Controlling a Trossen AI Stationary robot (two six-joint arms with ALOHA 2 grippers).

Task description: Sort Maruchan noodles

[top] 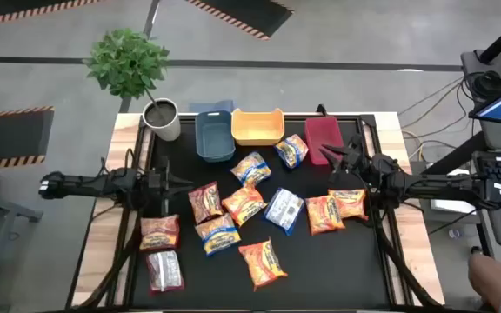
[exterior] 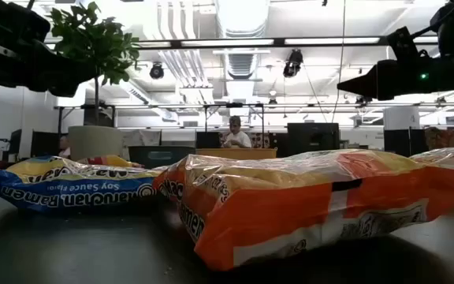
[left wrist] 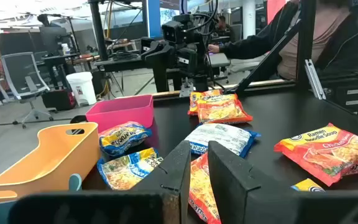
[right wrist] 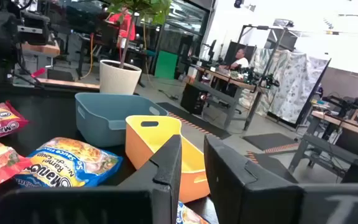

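We judge the right claw (top: 336,156) the nearer one: it hangs beside the red bin (top: 323,137), and two orange packets (top: 336,209) lie just toward the bench's front edge from it, side by side, long axes running roughly across the bench. Its fingers stand narrowly apart, holding nothing. The left claw (top: 177,181), likewise slightly parted and empty, hovers near a dark red packet (top: 203,203), though which packet comes first we cannot say.

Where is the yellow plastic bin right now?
In the high view, the yellow plastic bin sits at the table's far edge, between the blue plastic bin on its left and the red plastic bin on its right.
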